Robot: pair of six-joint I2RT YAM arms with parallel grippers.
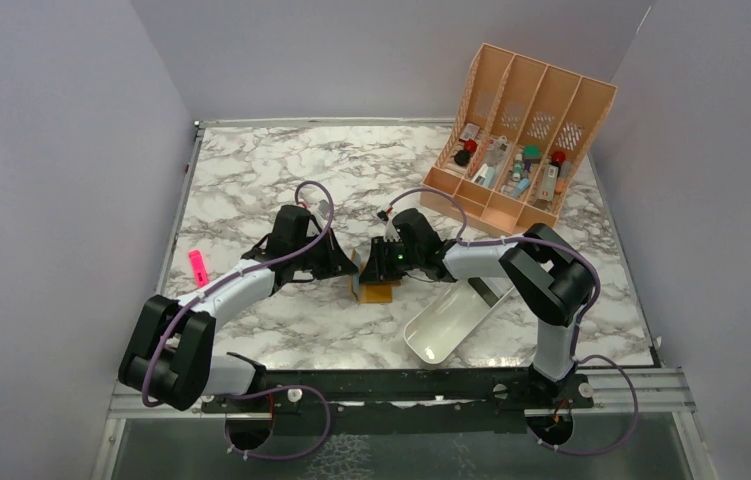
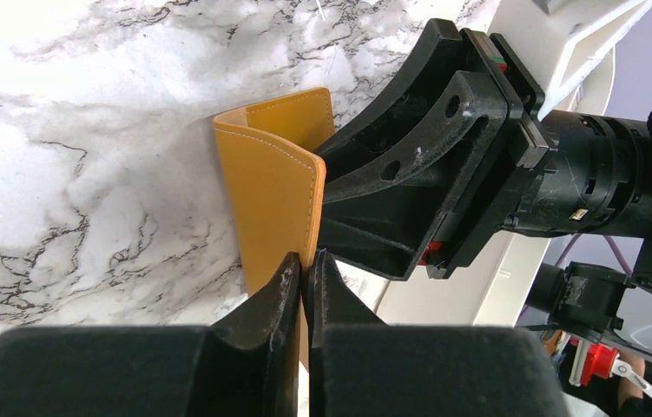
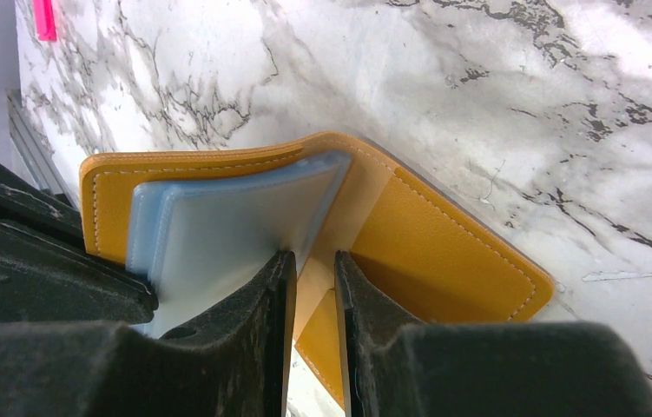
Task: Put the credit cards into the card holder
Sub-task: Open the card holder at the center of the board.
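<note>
**Card holder propped half open between the two arms**

At far left a small pink object (image 1: 197, 266) lies alone on the marbled surface (image 1: 251, 170). At centre sits the mustard card holder (image 3: 444, 256). One leaf lies flat on the surface and the other is lifted, so the two form a V. Pale blue-grey plastic sleeves (image 3: 227, 230), at least two overlapping, lean against the inner face of the lifted leaf. To the right, a white tray (image 1: 441, 325) lies just beside the right arm. At the rear right stands a peach organiser (image 1: 496, 85) whose slots hold an assortment of small items, too small to name.

The lower ends of the sleeves are hidden behind the right fingers (image 3: 257, 304), so it cannot be told whether they hold a card. In the top view both arms cover most of the holder.

The left fingers (image 2: 274, 295) are almost together, pinching the free edge of the lifted leaf. The right fingers stand a narrow gap apart inside the fold, with one beside the face of the sleeves. Whether they clamp anything cannot be told.
</note>
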